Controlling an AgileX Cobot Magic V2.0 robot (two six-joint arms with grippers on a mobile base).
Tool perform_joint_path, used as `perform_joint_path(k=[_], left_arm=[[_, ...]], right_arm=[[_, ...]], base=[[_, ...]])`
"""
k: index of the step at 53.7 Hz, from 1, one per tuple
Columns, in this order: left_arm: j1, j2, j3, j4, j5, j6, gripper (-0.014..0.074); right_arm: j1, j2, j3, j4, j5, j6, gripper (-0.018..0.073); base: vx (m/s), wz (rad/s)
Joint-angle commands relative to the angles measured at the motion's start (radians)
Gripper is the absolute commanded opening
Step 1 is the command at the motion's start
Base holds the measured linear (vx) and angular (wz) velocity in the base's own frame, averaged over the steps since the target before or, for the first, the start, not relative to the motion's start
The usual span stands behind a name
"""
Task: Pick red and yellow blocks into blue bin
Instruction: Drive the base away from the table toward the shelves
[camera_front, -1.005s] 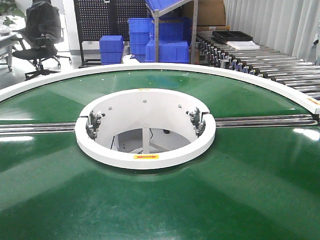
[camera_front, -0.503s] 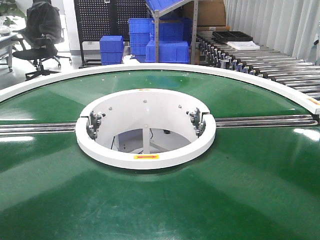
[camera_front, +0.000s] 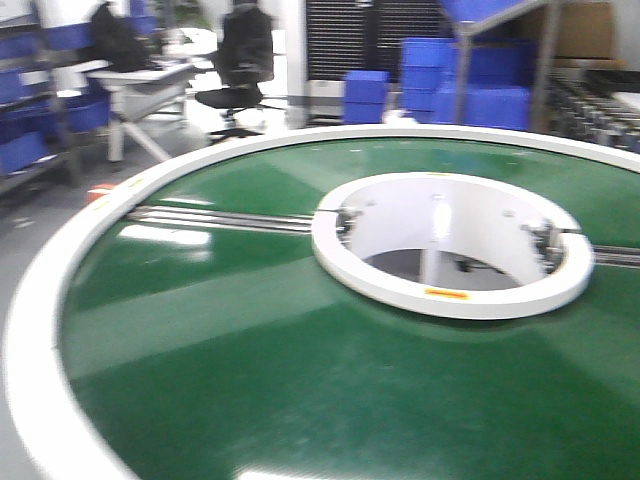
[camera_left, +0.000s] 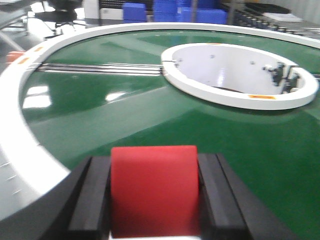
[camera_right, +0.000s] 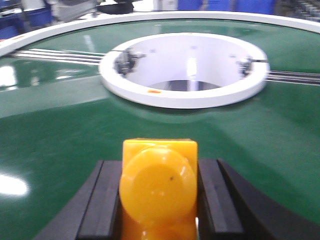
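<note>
My left gripper (camera_left: 154, 192) is shut on the red cube (camera_left: 154, 187), held between its two black fingers (camera_left: 94, 197) above the green turntable (camera_left: 150, 115). My right gripper (camera_right: 159, 192) is shut on the yellow studded brick (camera_right: 159, 185), with a round stud facing the camera, above the same green surface (camera_right: 60, 115). Neither gripper shows in the front view. The blue bin with the rolled rim does not show in any view.
A white ring (camera_front: 450, 245) surrounds the hole at the turntable's centre, and a white rim (camera_front: 40, 330) edges the table at the left. Metal rails (camera_front: 220, 218) cross the belt. Blue crates (camera_front: 440, 80), a desk (camera_front: 140, 85) and office chairs (camera_front: 240, 60) stand beyond.
The front view has swung to the left: the white ring, desk and chairs have moved right in the frame and the table's left rim has come into view. The picture is blurred by motion.
</note>
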Motion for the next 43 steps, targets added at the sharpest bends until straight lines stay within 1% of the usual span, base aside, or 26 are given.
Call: perform_joint_path(k=[1,43], left_arm=[[-0.002,0.002,-0.027,-0.015,-0.078,-0.003,-0.0001],[-0.002,0.001,-0.027,-0.015,-0.077,-0.003,0.0]], right_arm=[[-0.003,0.004,-0.03,-0.038,-0.064,-0.002,-0.001],[-0.003,0.004,-0.03,-0.038,-0.064,-0.002,-0.001]], base=[[-0.19,0.57],[-0.21,0.58]])
